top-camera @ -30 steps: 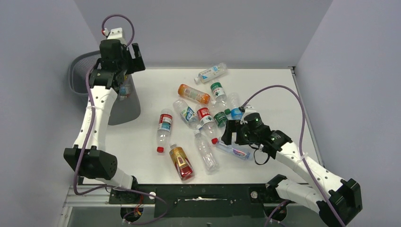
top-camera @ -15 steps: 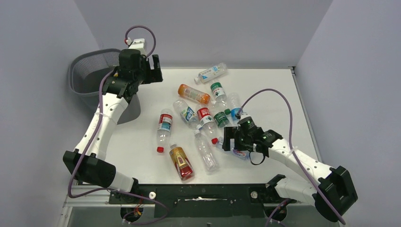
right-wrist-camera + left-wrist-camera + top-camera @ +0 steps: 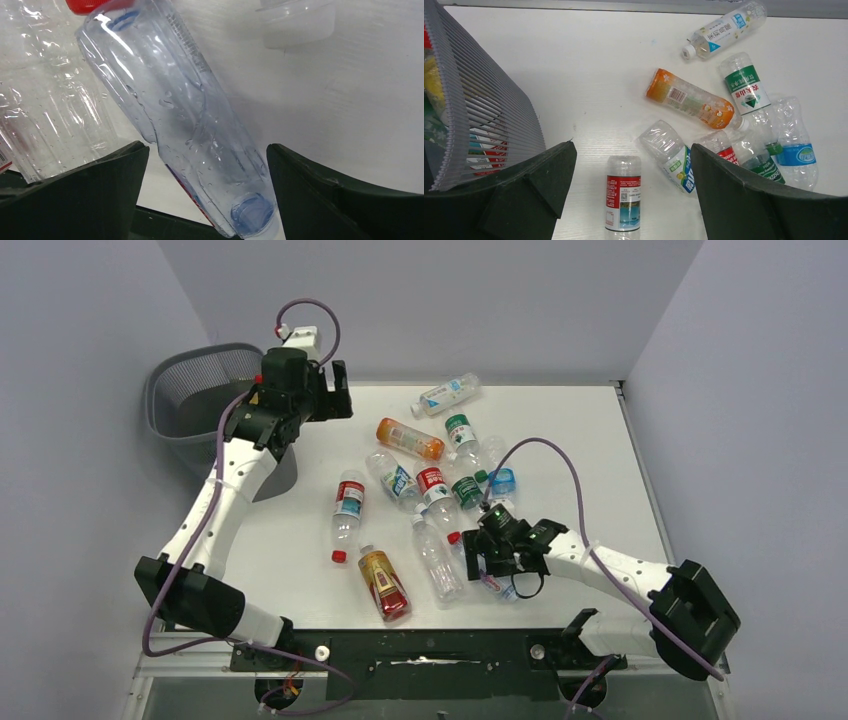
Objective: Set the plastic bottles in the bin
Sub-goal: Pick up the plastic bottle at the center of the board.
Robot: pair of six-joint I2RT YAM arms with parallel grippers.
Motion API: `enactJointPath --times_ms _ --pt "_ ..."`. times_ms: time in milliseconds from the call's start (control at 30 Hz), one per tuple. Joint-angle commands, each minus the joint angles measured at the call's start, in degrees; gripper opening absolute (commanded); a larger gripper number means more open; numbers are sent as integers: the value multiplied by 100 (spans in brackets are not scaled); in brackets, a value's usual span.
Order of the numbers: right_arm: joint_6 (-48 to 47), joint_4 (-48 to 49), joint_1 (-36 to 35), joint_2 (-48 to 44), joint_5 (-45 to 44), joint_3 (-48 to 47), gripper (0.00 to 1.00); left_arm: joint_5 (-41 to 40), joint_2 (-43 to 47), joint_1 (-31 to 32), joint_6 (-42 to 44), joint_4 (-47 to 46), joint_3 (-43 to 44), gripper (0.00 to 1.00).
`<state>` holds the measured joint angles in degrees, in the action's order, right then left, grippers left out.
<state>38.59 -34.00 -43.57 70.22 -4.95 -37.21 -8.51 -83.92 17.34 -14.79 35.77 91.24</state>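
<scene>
The bin stands off the surface at its 10 o'clock corner; through the mesh, the left wrist view shows red labels and a patch of yellow inside. The left fingers hang above the surface at the bin's 3 o'clock side, spread wide with nothing between them.

The bottles lie on their sides in a loose heap around the middle of the surface. A white-label bottle lies alone at 12 o'clock; an orange bottle lies just nearer than that, with a green-label bottle at its 3 o'clock. A red-label bottle lies apart at the heap's 9 o'clock; an amber bottle lies at 7 o'clock.

The right fingers are low at the heap's 5 o'clock, standing apart on either side of a clear bottle. It lies slantwise between them on the surface (close to both, though I cannot tell whether either touches it); its wall is dented and creased. A second clear bottle lies just beside it at 9 o'clock in the right wrist view; a red cap shows at the top edge.
</scene>
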Motion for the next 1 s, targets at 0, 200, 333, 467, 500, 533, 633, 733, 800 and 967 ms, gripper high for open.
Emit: enactJointPath --times_ms 0,200,333,467,500,533,633,733,800,967 --pt "142 54 -115 18 -208 -38 90 54 84 103 -59 -394 14 85" --pt "54 49 -134 -49 -106 -104 58 302 75 244 -143 -416 -61 85" --pt "13 -32 -133 -275 -88 -220 42 800 132 287 -332 -550 -236 85" --pt "-39 -226 -136 -619 -158 -464 42 1509 265 333 -664 -894 -478 85" --pt "-50 -278 -140 -728 -170 -544 41 1685 301 358 -810 -994 -566 85" --pt "-65 -323 -135 -853 -180 -628 41 1862 332 403 -920 -1135 -666 86" --pt "-96 -349 -129 -1250 -177 -872 42 2383 463 609 -1325 -1718 -1077 86" --pt "-185 -249 -124 -1598 -163 -1064 43 2706 556 883 -1737 -2370 -1547 85" --pt "-216 -185 -111 -1758 -187 -1179 43 2889 556 1058 -1962 -2844 -1814 85" --pt "-266 -55 -99 -1861 -331 -1462 44 2994 495 1560 -2435 -3814 -2311 85"
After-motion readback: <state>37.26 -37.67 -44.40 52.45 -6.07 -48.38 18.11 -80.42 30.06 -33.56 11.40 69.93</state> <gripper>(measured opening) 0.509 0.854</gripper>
